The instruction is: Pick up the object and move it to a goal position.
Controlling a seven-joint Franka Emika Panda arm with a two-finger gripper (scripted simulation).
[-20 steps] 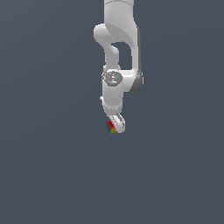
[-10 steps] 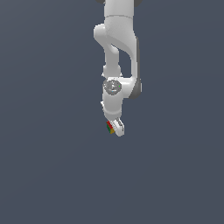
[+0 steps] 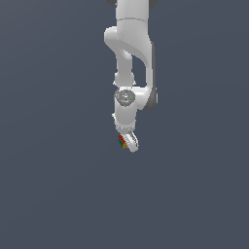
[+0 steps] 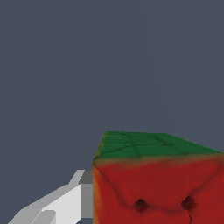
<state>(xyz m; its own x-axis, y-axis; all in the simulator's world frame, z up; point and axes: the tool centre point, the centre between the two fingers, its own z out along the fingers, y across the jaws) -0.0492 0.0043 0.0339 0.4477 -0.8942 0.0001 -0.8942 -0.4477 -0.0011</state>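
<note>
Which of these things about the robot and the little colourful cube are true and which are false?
1. The cube sits at the tip of the gripper. True.
2. The cube is blue and purple. False: it shows red, green and yellow.
3. In the wrist view, a white finger lies right beside the cube's red face. True.
4. The arm is black. False: it is mostly white.
5. Two cubes are in view. False: only one.
</note>
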